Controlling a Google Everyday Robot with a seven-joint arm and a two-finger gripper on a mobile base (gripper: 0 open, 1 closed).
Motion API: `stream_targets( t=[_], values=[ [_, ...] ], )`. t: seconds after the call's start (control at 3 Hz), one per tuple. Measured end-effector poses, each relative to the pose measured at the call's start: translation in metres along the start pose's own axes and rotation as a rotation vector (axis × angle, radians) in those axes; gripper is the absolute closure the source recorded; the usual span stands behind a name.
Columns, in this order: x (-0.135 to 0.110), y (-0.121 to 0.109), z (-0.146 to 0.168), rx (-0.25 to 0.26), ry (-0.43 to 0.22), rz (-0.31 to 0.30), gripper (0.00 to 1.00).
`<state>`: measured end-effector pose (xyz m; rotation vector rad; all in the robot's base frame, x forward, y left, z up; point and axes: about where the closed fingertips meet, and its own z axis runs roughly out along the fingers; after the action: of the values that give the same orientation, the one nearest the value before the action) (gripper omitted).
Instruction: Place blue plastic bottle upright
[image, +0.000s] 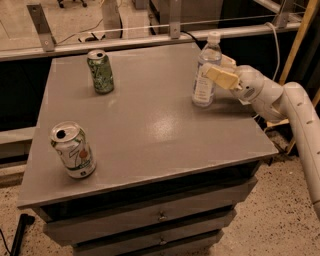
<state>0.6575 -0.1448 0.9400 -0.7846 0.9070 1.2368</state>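
Observation:
The blue plastic bottle (205, 75) is clear with a white cap and a pale label. It stands nearly upright at the table's far right, and its base looks to be touching the grey tabletop (150, 125). My gripper (216, 75) reaches in from the right and is open around the bottle's middle. One tan finger (222, 78) crosses the front of the label. The white arm (295, 110) runs off to the right past the table's edge.
A green soda can (100, 71) stands upright at the far left. A white-and-green soda can (73, 150) stands at the near left. The table is a drawer cabinet (160, 216). A metal rail (150, 40) runs behind it. Wooden poles (297, 40) stand at the right.

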Motion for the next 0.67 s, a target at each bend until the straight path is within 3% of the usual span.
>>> stream_targets(
  t=[0.33,0.67],
  values=[
    [-0.002,0.0,0.003,-0.005,-0.001,-0.004,0.0],
    [-0.018,-0.003,-0.002,0.001,-0.008,-0.042,0.0]
  ],
)
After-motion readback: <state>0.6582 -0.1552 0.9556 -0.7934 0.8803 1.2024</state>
